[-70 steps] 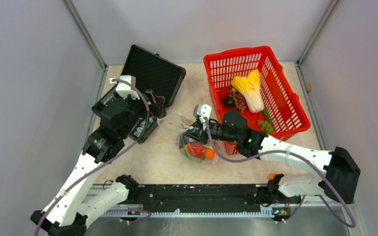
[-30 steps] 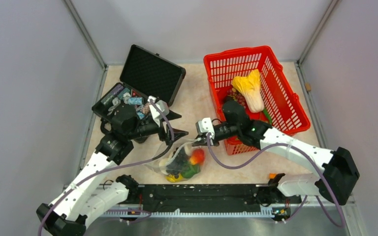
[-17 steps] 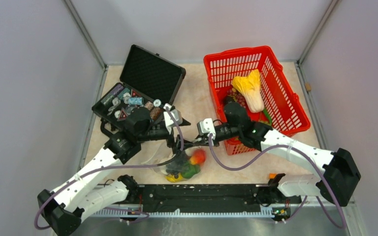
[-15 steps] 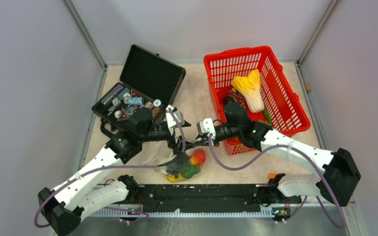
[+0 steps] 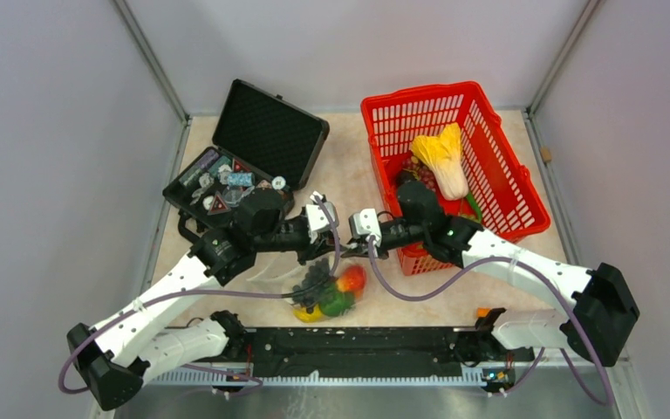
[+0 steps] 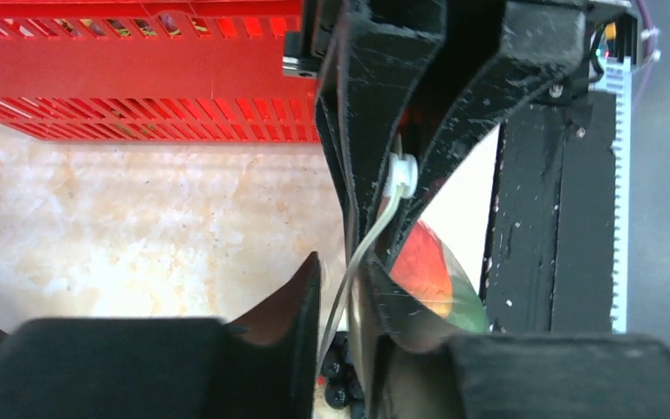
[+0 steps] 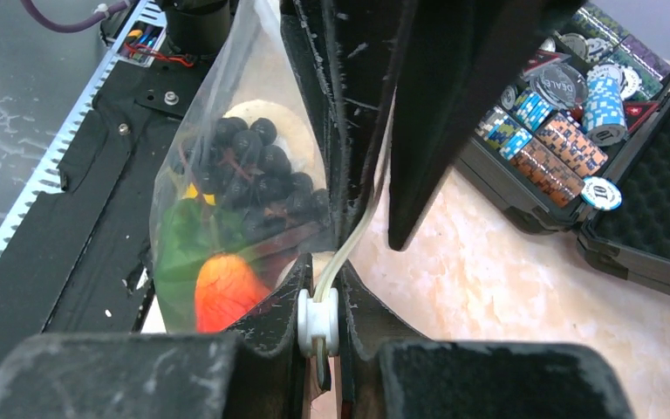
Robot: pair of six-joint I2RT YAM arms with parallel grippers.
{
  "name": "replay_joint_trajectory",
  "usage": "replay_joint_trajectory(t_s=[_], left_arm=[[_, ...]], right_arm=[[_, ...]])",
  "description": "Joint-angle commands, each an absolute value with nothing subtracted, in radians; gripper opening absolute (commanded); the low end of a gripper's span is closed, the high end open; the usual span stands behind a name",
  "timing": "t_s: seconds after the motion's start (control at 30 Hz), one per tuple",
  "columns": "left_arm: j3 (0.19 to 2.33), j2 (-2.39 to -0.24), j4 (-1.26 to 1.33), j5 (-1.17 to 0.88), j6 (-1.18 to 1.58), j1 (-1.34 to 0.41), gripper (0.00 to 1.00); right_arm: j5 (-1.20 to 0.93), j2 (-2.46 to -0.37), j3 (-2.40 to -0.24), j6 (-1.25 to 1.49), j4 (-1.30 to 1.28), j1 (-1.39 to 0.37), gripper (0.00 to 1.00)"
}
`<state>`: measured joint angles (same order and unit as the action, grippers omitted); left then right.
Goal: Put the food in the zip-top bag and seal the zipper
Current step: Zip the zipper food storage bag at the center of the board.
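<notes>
Containing the food, the zip-top bag is held near the table's front edge. Its zipper is clamped in the right gripper and straddled by the left gripper, whose grip cannot be told.

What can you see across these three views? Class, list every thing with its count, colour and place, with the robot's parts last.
zip-top bag: one, clear, near table edge, between the grippers.
zipper: one, whitish, along the bag's mouth.
dark grapes: one bunch, in the bag.
red-orange fruit: one, in the bag.
green pepper: one, in the bag.
yellow fruit: one, in the bag.
basket: one, red, far right of table.
cabbage: one, yellow-white, in the basket.
case: one, black, open, far left.
chips: many, mixed colours, in the case.
table: one, beige.
left gripper: black, jaws slightly apart around the zipper.
right gripper: black, shut on the zipper.
</notes>
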<state>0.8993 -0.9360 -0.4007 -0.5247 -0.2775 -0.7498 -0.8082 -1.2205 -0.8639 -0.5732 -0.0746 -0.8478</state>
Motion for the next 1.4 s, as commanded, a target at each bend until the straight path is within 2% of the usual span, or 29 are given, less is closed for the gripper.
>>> replay_joint_trajectory(t_s=[0.0,0.07,0.13,0.23,0.6,0.8,0.97,1.07,1.1,1.2,1.23,1.37], left_arm=[[0.943,-0.932,-0.423,-0.486,-0.311,-0.748,0.11],[0.943,-0.931,-0.423,-0.486,-0.306,-0.748,0.0],[0.939,-0.927,-0.42,-0.492,-0.307,-0.749,0.0],[0.93,-0.916,-0.415,-0.489,-0.309,-0.749,0.0],[0.887,-0.855,-0.356,-0.479,-0.306,-0.749,0.0],[0.887,-0.859,-0.357,-0.488,-0.306,-0.749,0.0],[0.888,-0.861,-0.355,-0.494,-0.305,-0.749,0.0],[0.887,-0.862,-0.349,-0.492,-0.302,-0.749,0.0],[0.887,-0.862,-0.349,-0.491,-0.302,-0.749,0.0],[0.889,-0.861,-0.35,-0.484,-0.299,-0.749,0.0],[0.89,-0.86,-0.349,-0.475,-0.297,-0.749,0.03],[0.883,-0.843,-0.317,-0.446,-0.27,-0.749,0.39]], right_arm=[[-0.844,-1.206,-0.899,-0.55,-0.016,-0.844,0.0],[-0.832,-1.205,-0.891,-0.533,-0.007,-0.844,0.08],[-0.811,-1.204,-0.881,-0.52,-0.007,-0.844,0.17],[-0.799,-1.198,-0.861,-0.503,0.029,-0.844,0.23],[-0.772,-1.171,-0.782,-0.435,0.121,-0.832,0.28],[-0.8,-1.182,-0.771,-0.383,0.206,-0.819,0.19],[-0.817,-1.201,-0.782,-0.375,0.229,-0.819,0.16],[-0.831,-1.214,-0.785,-0.376,0.238,-0.82,0.06],[-0.831,-1.217,-0.786,-0.376,0.237,-0.818,0.0],[-0.827,-1.218,-0.785,-0.371,0.236,-0.818,0.0],[-0.821,-1.216,-0.784,-0.371,0.234,-0.819,0.0],[-0.76,-1.194,-0.772,-0.388,0.203,-0.817,0.0]])
